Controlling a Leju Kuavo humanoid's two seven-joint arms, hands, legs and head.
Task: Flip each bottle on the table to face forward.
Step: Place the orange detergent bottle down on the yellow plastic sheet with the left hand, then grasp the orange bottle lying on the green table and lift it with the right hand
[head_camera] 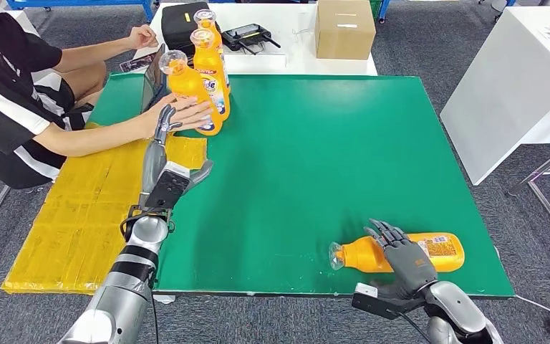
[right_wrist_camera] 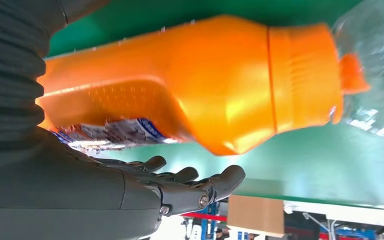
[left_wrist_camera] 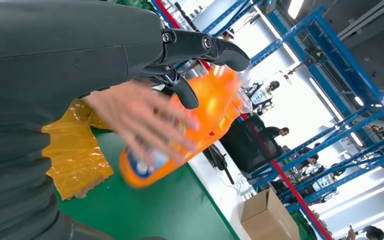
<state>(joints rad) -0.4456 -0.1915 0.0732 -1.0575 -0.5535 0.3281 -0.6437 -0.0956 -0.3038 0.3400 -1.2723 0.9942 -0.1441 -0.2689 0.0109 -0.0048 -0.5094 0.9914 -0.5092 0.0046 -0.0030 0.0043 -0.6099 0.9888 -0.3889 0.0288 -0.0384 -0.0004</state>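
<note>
Right hand (head_camera: 401, 256) over a fallen bottle (head_camera: 399, 253)

Its fingers drape over the bottle lying at the green mat's (head_camera: 315, 158) near edge; left hand (head_camera: 163, 129), fingers apart, nears upright bottles (head_camera: 190, 86) a person's hand (head_camera: 182, 115) touches

We counted four orange bottles: three upright (head_camera: 190, 89) (head_camera: 210, 64) (head_camera: 208, 29) at the green mat's (head_camera: 315, 158) far left, one lying (head_camera: 401, 252) near its front edge. We also saw one cardboard box (head_camera: 344, 29), one yellow sheet (head_camera: 93, 215) and one seated person (head_camera: 14, 100).
</note>
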